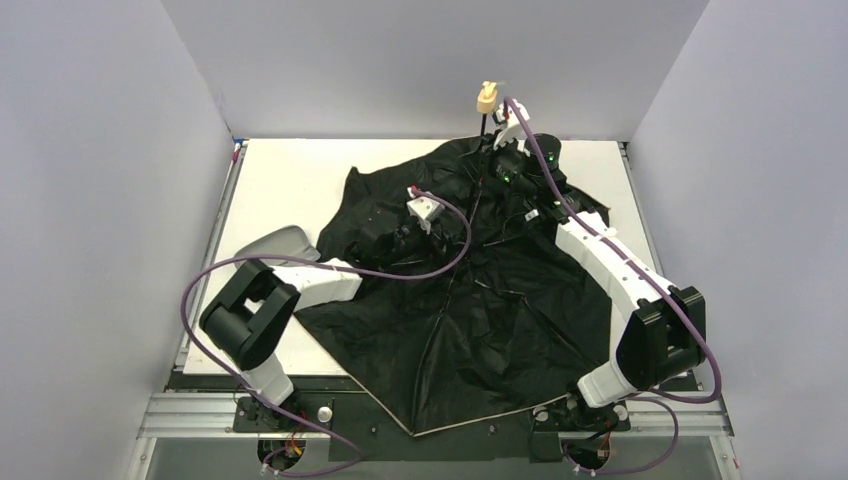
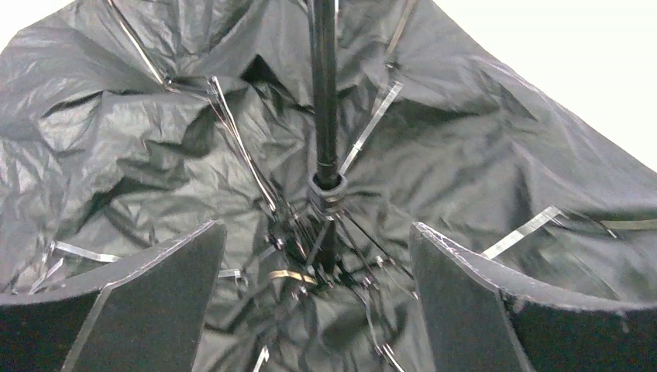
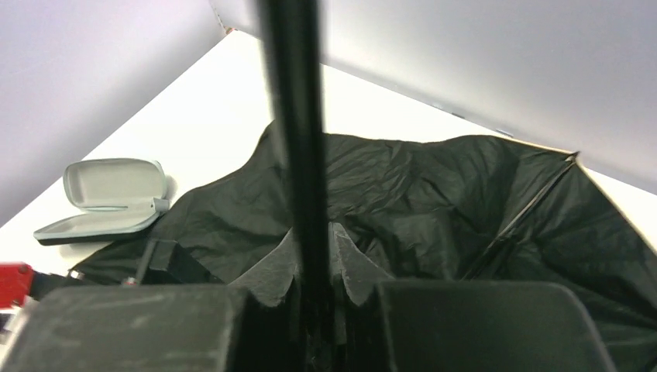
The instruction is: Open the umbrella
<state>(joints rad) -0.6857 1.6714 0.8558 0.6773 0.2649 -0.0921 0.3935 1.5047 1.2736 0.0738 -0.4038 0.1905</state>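
The umbrella (image 1: 480,320) lies spread across the table with its black inside facing up and a thin tan edge at the front. Its thin black shaft (image 3: 298,116) rises toward the back, ending in the small tan handle (image 1: 487,98). My right gripper (image 3: 314,240) is shut on the shaft, below the handle. My left gripper (image 2: 316,229) is open, its fingers (image 2: 155,294) either side of the hub where the metal ribs (image 2: 372,124) meet. The runner (image 2: 327,190) sits on the shaft just beyond the fingertips. In the top view the left gripper (image 1: 400,238) hangs over the middle of the canopy.
A grey oblong case (image 3: 108,198) lies open on the white table (image 1: 290,180), left of the canopy and beside my left arm. Grey walls close in the back and both sides. The canopy's front overhangs the table's near edge, between the arm bases.
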